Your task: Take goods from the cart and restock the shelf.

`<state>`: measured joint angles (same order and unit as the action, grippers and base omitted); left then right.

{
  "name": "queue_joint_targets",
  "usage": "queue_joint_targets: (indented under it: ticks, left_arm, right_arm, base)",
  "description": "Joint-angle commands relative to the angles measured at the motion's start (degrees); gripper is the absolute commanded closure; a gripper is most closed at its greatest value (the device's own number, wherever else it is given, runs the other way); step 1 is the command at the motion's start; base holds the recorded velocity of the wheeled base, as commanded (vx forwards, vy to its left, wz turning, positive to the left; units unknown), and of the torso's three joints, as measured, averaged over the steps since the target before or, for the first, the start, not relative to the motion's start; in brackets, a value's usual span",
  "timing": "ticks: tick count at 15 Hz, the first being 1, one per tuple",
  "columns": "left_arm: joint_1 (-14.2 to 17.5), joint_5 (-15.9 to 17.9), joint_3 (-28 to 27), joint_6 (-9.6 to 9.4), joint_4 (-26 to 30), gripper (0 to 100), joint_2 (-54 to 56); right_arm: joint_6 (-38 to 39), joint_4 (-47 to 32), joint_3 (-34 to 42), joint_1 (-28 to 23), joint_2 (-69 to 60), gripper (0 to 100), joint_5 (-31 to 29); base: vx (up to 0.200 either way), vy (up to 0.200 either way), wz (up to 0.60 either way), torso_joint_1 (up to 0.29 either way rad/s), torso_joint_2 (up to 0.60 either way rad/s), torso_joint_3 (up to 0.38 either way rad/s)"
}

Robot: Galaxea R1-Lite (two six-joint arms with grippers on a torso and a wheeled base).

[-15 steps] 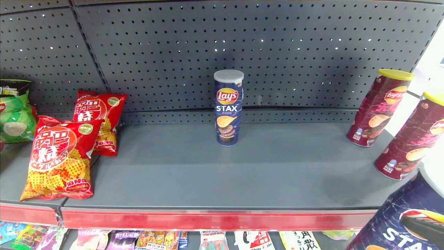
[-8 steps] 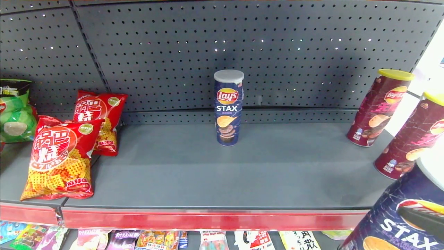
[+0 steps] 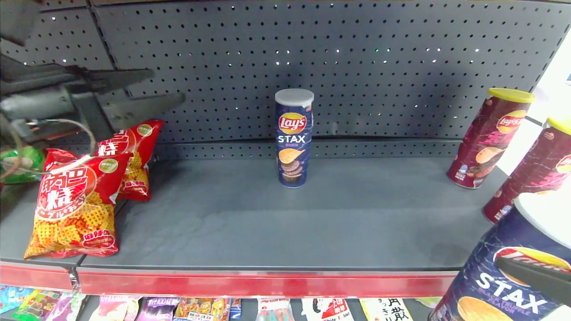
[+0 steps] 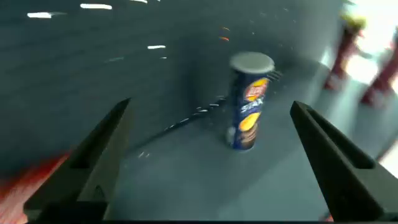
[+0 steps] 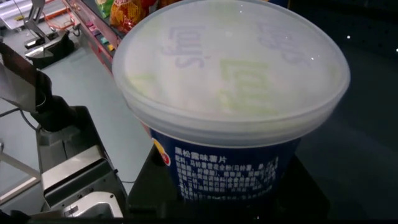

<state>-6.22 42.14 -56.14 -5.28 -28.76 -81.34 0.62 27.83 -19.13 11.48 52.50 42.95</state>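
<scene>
- Claw of right arm [image 5: 229, 198]: clenched around dark blue cylindrical crisp can with white plastic lid [image 3: 504, 267], by front right corner of grey metal shelf [image 3: 267, 223].
- Claw of left arm [image 3: 167, 85]: released, spread wide, above shelf's left end.
- Second dark blue can with grey lid [image 3: 293, 138]: upright at middle of shelf's back edge.

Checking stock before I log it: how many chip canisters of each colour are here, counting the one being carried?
Blue canisters: 2, one standing on the shelf, one carried
Maroon canisters: 2
Total: 4
</scene>
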Motion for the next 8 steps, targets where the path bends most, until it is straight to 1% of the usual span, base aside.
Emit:
queue_joint_targets:
  ticks: [1, 2, 3, 4, 5, 6, 7, 8]
  left_arm:
    - [-1.17, 3.03, 0.68, -1.40, -1.65, 0, -11.83]
    - [-1.25, 3.91, 1.65, -1.58, -3.59, 0, -13.76]
    - [-1.25, 5.32, 1.29, -1.49, -5.34, 0, -15.43]
    - [-1.43, 5.93, 0.94, -1.40, -6.22, 0, -16.66]
    - [-2.57, 5.93, 0.68, -1.40, -6.31, 0, -17.45]
    - [-2.57, 5.93, 0.68, -1.40, -6.31, 0, -17.45]
    - [-5.12, 5.49, 0.50, -1.31, -6.31, 0, -18.68]
    - [-5.65, 5.41, 0.15, -1.23, -6.40, 0, -18.95]
  right_arm:
    - [-0.01, 0.03, -0.65, 0.03, 1.11, 100, 0.03]
    - [-0.01, 0.03, -2.85, 0.21, 2.60, 100, 0.03]
    - [-0.01, 0.03, -4.60, 0.38, 4.27, 100, 0.03]
    - [-0.09, 0.03, -6.19, 0.47, 6.12, 100, 0.12]
    - [-0.36, 0.03, -7.59, 1.00, 8.14, 100, 0.12]
    - [-0.36, 0.03, -7.59, 1.00, 8.14, 100, 0.12]
    - [-0.71, 0.03, -10.93, 3.99, 12.09, 100, -0.32]
    - [-0.97, 0.12, -11.90, 4.95, 13.33, 100, -0.94]
  base:
    - [0.000, 0.000, 0.00, 0.000, 0.00, 0.000]
    - [0.000, 0.000, 0.00, 0.000, 0.00, 0.000]
    - [0.000, 0.000, 0.00, 0.000, 0.00, 0.000]
    - [0.000, 0.000, 0.00, 0.000, 0.00, 0.000]
    - [0.000, 0.000, 0.00, 0.000, 0.00, 0.000]
    - [0.000, 0.000, 0.00, 0.000, 0.00, 0.000]
    - [0.000, 0.000, 0.00, 0.000, 0.00, 0.000]
    - [0.000, 0.000, 0.00, 0.000, 0.00, 0.000]
